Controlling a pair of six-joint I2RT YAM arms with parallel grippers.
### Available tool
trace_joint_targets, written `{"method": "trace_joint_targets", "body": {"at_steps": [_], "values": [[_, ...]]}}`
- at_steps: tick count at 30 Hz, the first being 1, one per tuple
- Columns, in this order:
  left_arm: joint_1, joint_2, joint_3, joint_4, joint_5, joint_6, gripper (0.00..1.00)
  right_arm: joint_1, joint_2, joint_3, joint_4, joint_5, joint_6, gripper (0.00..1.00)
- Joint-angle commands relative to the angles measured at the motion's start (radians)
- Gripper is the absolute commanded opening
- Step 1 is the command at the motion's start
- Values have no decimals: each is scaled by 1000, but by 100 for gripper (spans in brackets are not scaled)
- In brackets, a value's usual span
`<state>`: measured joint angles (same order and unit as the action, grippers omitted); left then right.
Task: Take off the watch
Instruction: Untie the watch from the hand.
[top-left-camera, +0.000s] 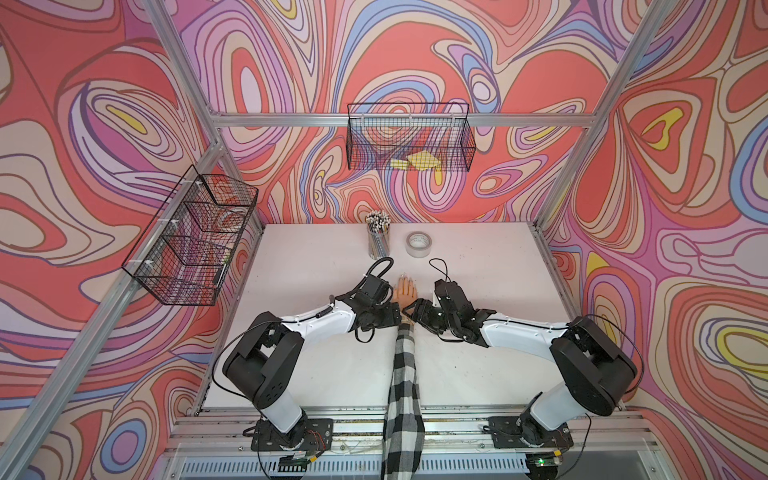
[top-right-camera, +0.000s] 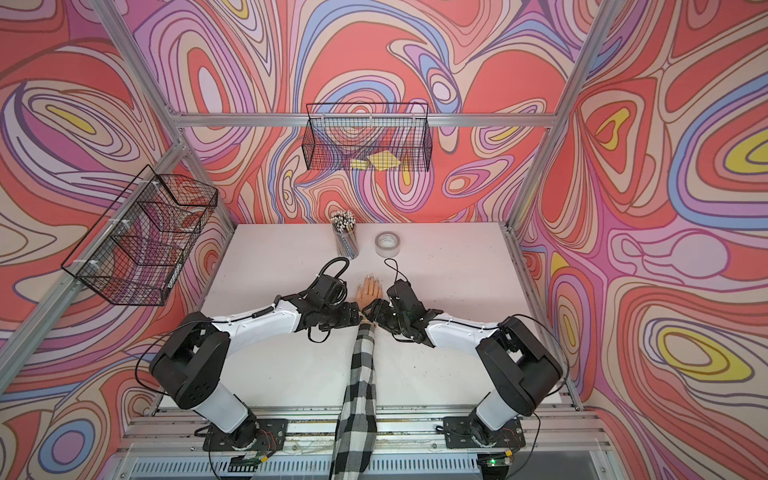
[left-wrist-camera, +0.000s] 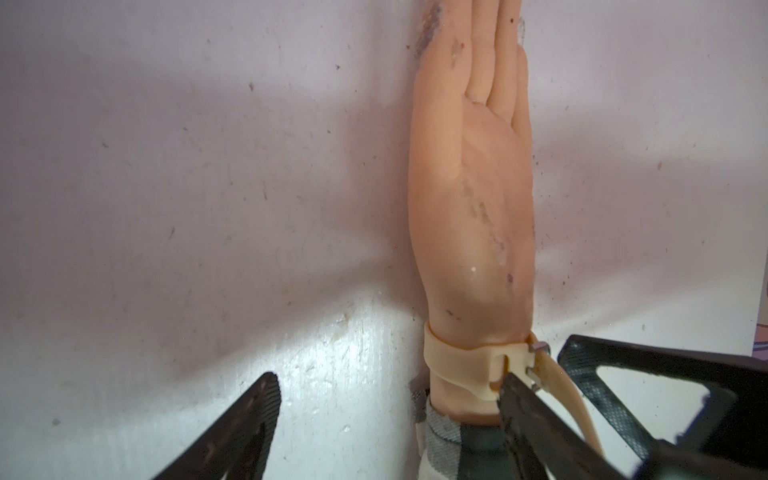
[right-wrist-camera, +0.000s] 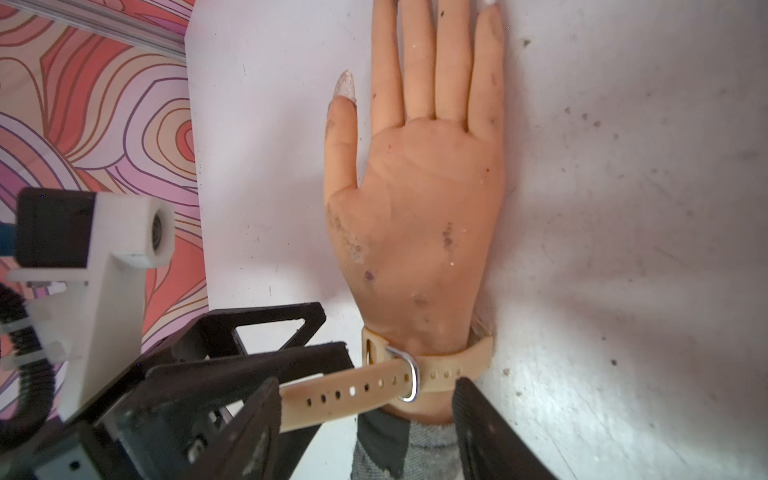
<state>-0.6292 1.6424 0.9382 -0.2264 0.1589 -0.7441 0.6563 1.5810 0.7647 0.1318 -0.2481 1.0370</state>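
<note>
The watch (right-wrist-camera: 436, 372) has a cream strap and sits buckled round the wrist of a mannequin hand (right-wrist-camera: 419, 216) lying flat on the table. Its free end (right-wrist-camera: 332, 395), full of holes, sticks out sideways from the metal buckle (right-wrist-camera: 409, 374). My right gripper (right-wrist-camera: 365, 419) is open, with its fingers on either side of the wrist and the free end. The strap tip touches one finger (right-wrist-camera: 257, 415). My left gripper (left-wrist-camera: 386, 415) is open too, and one of its fingers (left-wrist-camera: 523, 407) rests against the strap (left-wrist-camera: 461, 361) at the buckle. The dial is hidden. In both top views the grippers meet at the wrist (top-left-camera: 405, 318) (top-right-camera: 364, 318).
A black-and-white plaid sleeve (top-left-camera: 403, 395) runs from the wrist to the table's front edge. A cup of pencils (top-left-camera: 378, 239) and a grey tape roll (top-left-camera: 419, 244) stand at the back. Wire baskets hang on the back wall (top-left-camera: 409, 141) and left frame (top-left-camera: 191, 237).
</note>
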Motion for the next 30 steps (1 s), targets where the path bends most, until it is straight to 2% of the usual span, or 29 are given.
{"method": "trace_joint_targets", "body": {"at_steps": [1,17,23,30], "values": [[2,-23,-15,-13,-12,6,84,-2,26,-10,67,-32,23,64],[6,-25,-13,-13,-11,9,84,-3,55,-15,271,-154,140,56],[12,-37,-10,-20,-16,14,84,-4,59,31,252,-175,136,55],[17,-53,11,-29,-7,30,84,-14,-5,0,153,-102,95,57]]}}
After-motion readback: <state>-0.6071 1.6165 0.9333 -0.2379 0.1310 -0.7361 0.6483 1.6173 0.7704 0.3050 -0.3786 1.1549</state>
